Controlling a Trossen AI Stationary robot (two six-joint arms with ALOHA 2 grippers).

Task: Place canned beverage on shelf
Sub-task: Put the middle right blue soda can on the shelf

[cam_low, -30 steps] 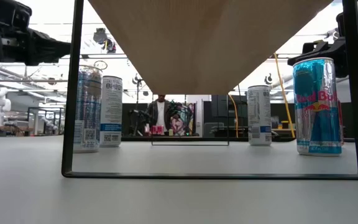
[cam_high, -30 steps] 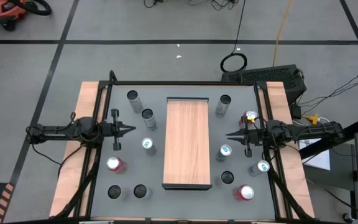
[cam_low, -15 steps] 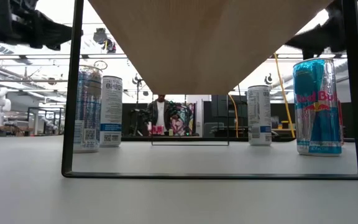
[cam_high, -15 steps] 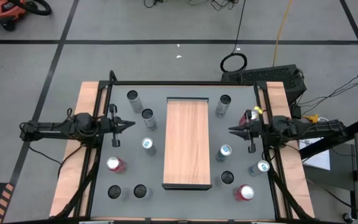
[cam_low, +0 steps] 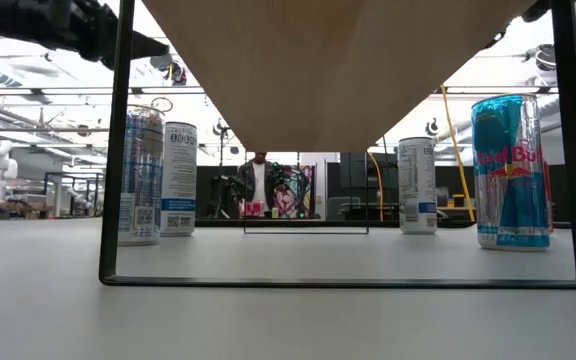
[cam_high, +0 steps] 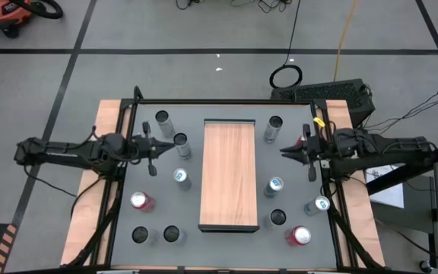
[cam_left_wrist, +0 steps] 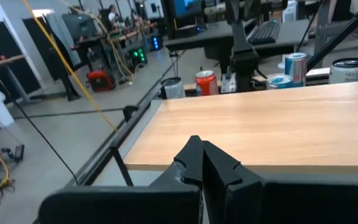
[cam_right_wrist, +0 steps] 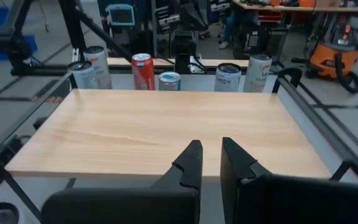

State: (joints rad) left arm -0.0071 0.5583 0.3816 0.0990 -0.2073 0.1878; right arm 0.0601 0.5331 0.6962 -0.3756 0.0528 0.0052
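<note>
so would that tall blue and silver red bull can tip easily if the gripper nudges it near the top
Probably: the tall blue and silver Red Bull can stands upright on a narrow base, so a high push would likely topple it. Once down, its round body would probably roll. Its glossy metal may be slippery.

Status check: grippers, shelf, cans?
Left gripper and right gripper shut, empty, flanking the shelf. Shelf top bare. Cans all on the table.

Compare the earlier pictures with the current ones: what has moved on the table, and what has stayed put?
Both arms moved upward: the left claw and the right claw, both shut and empty, shifted that way. Nothing was grasped or released. The shelf and the cans around it stayed put.
</note>
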